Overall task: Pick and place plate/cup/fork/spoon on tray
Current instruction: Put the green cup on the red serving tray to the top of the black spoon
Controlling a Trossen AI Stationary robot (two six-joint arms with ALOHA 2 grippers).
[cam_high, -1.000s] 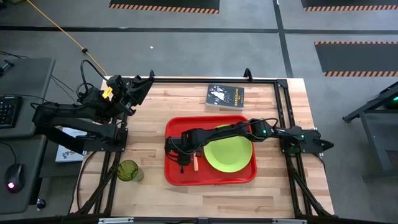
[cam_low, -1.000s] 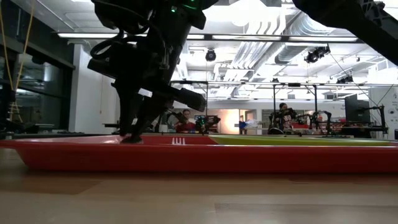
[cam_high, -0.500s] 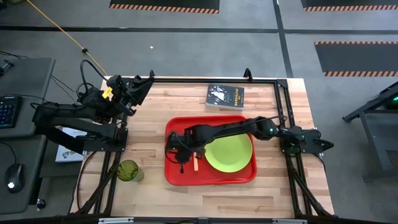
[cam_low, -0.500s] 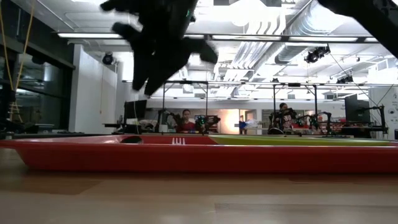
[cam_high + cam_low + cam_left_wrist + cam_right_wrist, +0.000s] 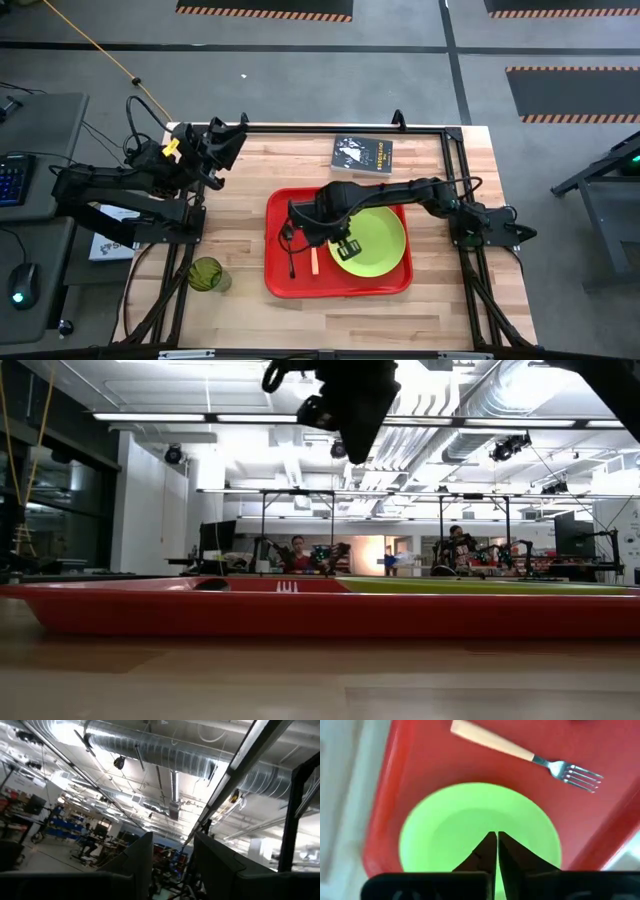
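Your surface (image 5: 250,170) is a light wood butcher-block top inside a black metal frame, standing on a grey floor with hazard-striped mats beyond its far edge. A black book (image 5: 362,156) lies near the far edge.

The red tray (image 5: 280,280) sits mid-surface. On it you have the green plate (image 5: 385,245) toward its right side, and the fork (image 5: 530,756) lying left of the plate, orange handle and silver tines flat on the tray floor. A dark thin piece, likely the spoon (image 5: 292,262), lies just left of the fork; too small for you to be sure. The cup (image 5: 206,274) stands off the tray, on the wood near the front left corner.

Your right hand (image 5: 347,246) hangs above the plate's left part, fingers (image 5: 487,851) pressed together, nothing between them. Your left hand (image 5: 225,140) waits at the far left corner of the surface, raised and aimed toward the ceiling; its two fingers (image 5: 137,857) stand apart with nothing held.

The low view shows a bright workshop behind the tray: white ceiling ducts, strip lights, metal frames and people seated at distant benches.
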